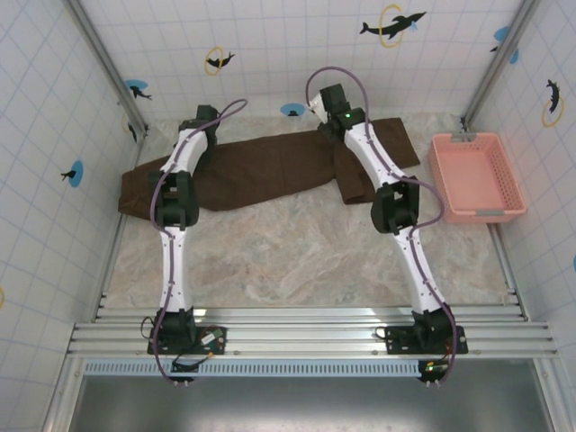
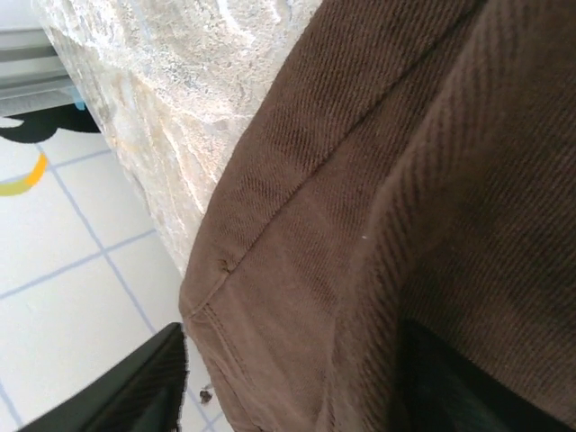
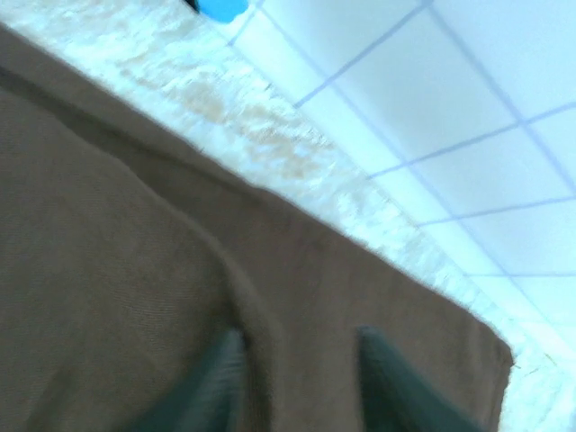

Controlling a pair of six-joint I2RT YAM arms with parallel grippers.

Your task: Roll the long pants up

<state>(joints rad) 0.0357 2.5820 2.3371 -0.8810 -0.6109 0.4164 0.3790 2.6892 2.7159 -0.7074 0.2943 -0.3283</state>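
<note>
The long pants [image 1: 270,171] lie spread flat across the far part of the table, dark brown, running from the left wall to near the right back corner. My left gripper [image 1: 205,117] is at their far edge, left of the middle. In the left wrist view its dark fingers [image 2: 135,391] stand wide apart, with a raised fold of hemmed pants fabric [image 2: 297,270] between them; the gripper [image 2: 292,360] is open. My right gripper [image 1: 326,101] is at the far edge further right. Its fingers [image 3: 216,378] point down at a raised fold of pants fabric [image 3: 135,270], apart; the gripper [image 3: 300,337] is open.
A pink plastic basket [image 1: 474,177] stands at the right side of the marble-patterned table [image 1: 297,243]. Tiled walls enclose the back and both sides, close behind the pants. The arms' rail runs along the near edge.
</note>
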